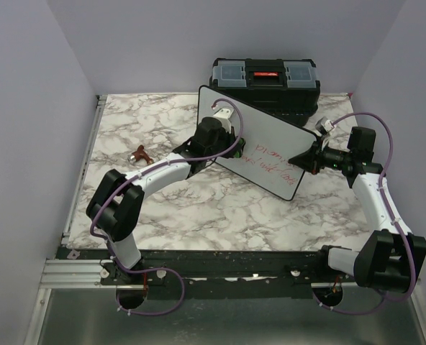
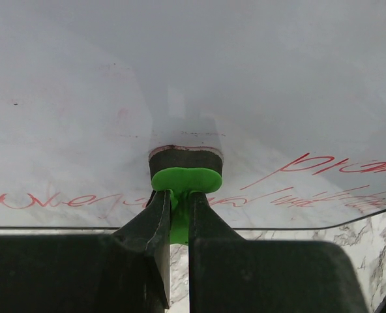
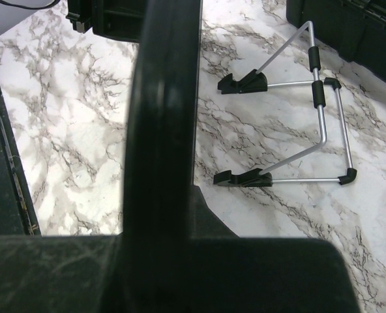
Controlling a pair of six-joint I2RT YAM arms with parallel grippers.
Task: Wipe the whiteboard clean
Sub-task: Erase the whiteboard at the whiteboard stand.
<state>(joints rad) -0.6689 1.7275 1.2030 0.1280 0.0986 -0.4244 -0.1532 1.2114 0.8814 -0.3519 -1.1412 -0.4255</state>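
Soft even light casts faint shadows; the whiteboard (image 2: 258, 85) gleams dully up close.

Robot lab test cell, not a home: plain lilac walls (image 1: 26, 108) box in a marble-look table (image 1: 198, 208), alu rail (image 1: 69, 272) at near edge w/ two cabled arms (image 1: 155, 176) bolted on.

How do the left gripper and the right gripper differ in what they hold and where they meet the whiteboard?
The left gripper holds a green eraser pressed on the whiteboard face; the right gripper clamps the board's right edge. The left gripper works over the board's left part, while the right gripper comes in from the side. Both have their jaws shut.
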